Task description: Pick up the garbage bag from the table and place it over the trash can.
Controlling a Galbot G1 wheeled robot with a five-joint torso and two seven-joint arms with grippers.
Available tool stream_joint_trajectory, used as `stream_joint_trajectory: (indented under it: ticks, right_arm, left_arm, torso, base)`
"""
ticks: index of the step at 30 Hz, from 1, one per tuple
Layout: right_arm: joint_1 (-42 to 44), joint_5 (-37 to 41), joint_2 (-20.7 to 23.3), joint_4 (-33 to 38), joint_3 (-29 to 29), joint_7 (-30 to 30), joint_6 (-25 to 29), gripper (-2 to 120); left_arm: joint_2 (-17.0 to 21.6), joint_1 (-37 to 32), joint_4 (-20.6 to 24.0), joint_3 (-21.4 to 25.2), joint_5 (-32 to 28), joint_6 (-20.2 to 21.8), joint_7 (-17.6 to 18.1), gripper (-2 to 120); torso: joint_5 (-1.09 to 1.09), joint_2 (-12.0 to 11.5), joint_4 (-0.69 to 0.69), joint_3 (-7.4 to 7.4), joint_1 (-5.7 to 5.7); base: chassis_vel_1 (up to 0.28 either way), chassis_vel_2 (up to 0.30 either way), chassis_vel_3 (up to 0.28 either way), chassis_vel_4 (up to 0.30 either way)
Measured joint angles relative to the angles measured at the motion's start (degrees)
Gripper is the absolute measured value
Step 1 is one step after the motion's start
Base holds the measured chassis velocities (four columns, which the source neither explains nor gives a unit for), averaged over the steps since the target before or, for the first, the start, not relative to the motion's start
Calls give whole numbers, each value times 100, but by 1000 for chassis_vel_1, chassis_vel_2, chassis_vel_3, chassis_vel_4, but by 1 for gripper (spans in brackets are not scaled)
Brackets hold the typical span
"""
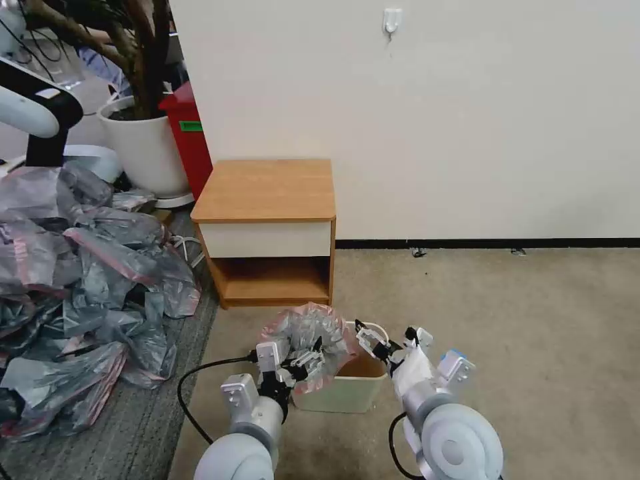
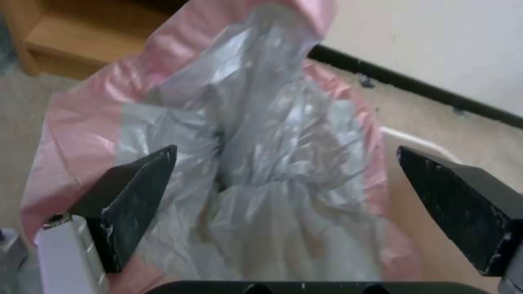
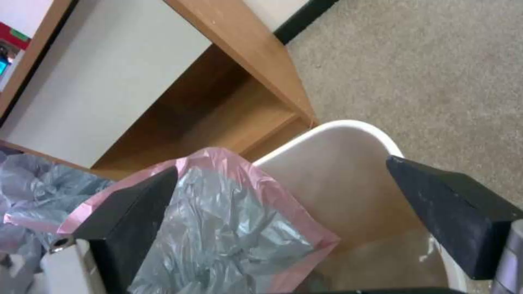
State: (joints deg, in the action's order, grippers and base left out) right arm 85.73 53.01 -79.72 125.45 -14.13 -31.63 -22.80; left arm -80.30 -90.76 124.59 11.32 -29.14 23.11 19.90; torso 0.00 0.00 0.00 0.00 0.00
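Observation:
The garbage bag (image 1: pixel 308 335), crinkled grey plastic with a pink band, sits bunched over the left part of the cream trash can (image 1: pixel 347 392) on the carpet. The can's right half stands uncovered, its rim (image 3: pixel 349 124) and inner wall bare. My left gripper (image 1: pixel 307 361) is open at the bag's near side; in its wrist view the bag (image 2: pixel 261 163) lies between and beyond the spread fingers (image 2: pixel 136 200), not pinched. My right gripper (image 1: pixel 387 338) is open over the can's right rim, beside the bag's pink edge (image 3: pixel 229 228). The table (image 1: pixel 267 190) stands behind with a bare top.
A big heap of grey-pink bags (image 1: pixel 80 280) covers the floor at left. Behind it stand a white plant pot (image 1: pixel 143 143) and a red bin (image 1: pixel 190 140). A black cable (image 1: pixel 193 380) loops by my left arm. Open carpet (image 1: pixel 533 347) lies to the right; the wall is close behind.

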Motion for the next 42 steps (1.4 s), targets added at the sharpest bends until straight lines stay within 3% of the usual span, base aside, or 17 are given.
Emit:
stream_joint_trajectory:
  ticks: [16,27,33,36,42]
  right_arm:
    - [75,-99,-13,-26,-34,82,92,92]
    - [133,-119,-4,-32,-48,89,171,76]
    - [157,-121,2,-16,-64,92,201,76]
    - [186,-127,12,-13,-79,94,240,76]
    - [206,-130,29,-4,-125,99,263,76]
  left_arm:
    - [12,147,-315,39,7,151,248,100]
    - [6,190,-376,42,-28,248,321,100]
    - [-4,191,-399,42,-36,258,334,86]
    - [0,197,-399,52,-43,288,353,72]
    - [4,219,-399,57,-80,374,440,68]
  torso:
    - [0,0,0,0,0]
    - [0,0,0,0,0]
    - [0,0,0,0,0]
    - [0,0,0,0,0]
    - [0,0,0,0,0]
  base:
    - [0,0,0,0]
    - [0,0,0,0]
    - [0,0,0,0]
    - [0,0,0,0]
    - [0,0,0,0]
